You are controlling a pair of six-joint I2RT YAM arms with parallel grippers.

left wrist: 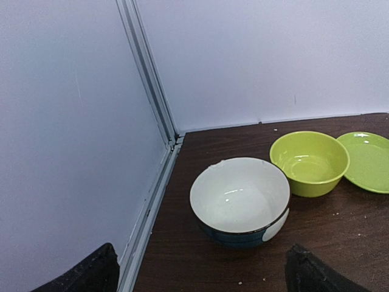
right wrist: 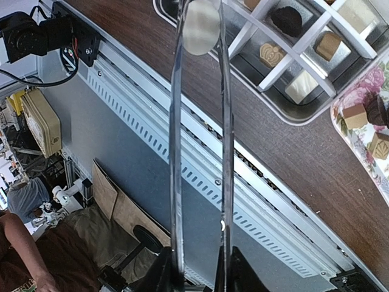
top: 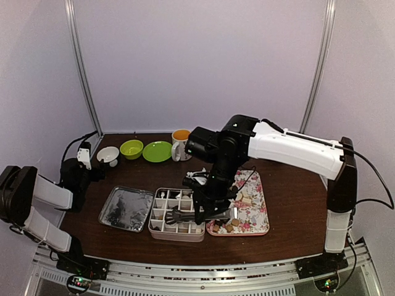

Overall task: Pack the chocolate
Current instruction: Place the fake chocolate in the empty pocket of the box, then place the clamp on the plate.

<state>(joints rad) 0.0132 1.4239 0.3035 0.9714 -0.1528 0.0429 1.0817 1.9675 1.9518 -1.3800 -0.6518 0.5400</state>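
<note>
A dark brown wooden desk (top: 296, 203) holds these things:
- two bowls, a white bowl with a blue outside (left wrist: 240, 198) and a lime-green bowl (left wrist: 310, 161)
- one flat lime-green plate (left wrist: 368, 161)
- one white mug with an orange inside (top: 180, 145)
- one shiny silver rectangular lid (top: 126, 208)
- one rectangular tin with white dividers (top: 173, 234)
- one pink floral rectangular tray (top: 258, 209) just beside the tin
- one pair of thin metal tongs (right wrist: 176, 152)

The left gripper (left wrist: 200, 267) hovers near the white bowl. Its jaws are wide apart and hold nothing. The right gripper (right wrist: 197, 271) reaches over the tin with its jaws clamped on the tongs. The tongs' two slim arms run close together, with a round cream-white piece between them at the tin's edge.

The chocolate (right wrist: 287, 19) is in small bite-sized pieces, dark brown, tan and cream-white, some cube-like and some rounded. The right wrist view shows about seven pieces in the tin, one to a compartment, and three more at the edge of the floral tray. From above, further pieces lie scattered on the tray, too small to count.
</note>
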